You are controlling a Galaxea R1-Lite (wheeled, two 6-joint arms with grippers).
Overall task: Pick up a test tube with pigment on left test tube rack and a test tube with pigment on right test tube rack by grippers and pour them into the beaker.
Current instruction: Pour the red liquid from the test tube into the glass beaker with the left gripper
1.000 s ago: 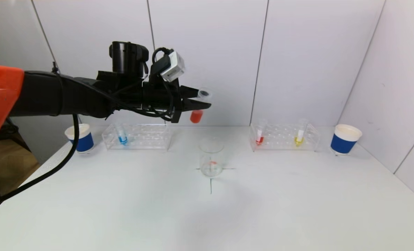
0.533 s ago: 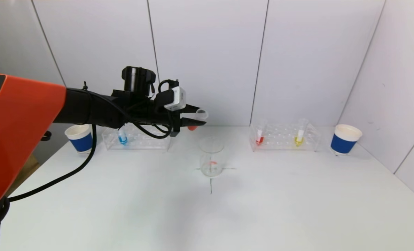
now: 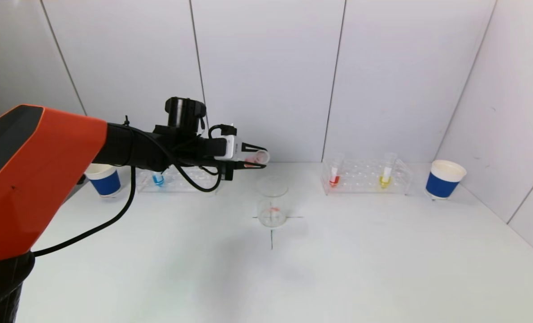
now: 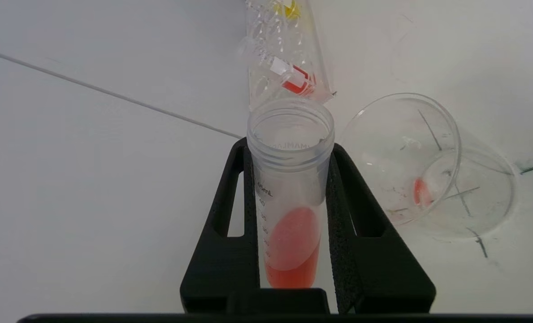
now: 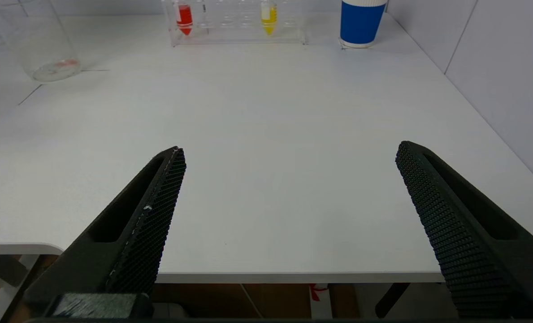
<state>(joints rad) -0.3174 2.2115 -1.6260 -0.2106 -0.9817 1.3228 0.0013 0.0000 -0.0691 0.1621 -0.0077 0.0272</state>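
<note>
Left gripper [image 3: 253,160] clamps 1 test tube [image 4: 290,193] of orange-red pigment, tipped near level just above and left of the beaker [image 3: 272,204], likely to pour; right gripper [image 5: 288,202] parked near table edge, jaws wide, empty

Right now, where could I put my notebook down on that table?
The near table in front of the beaker is bare. The back edge is crowded: left rack, right rack, two cups. The left gripper holds a tube above the beaker.
</note>
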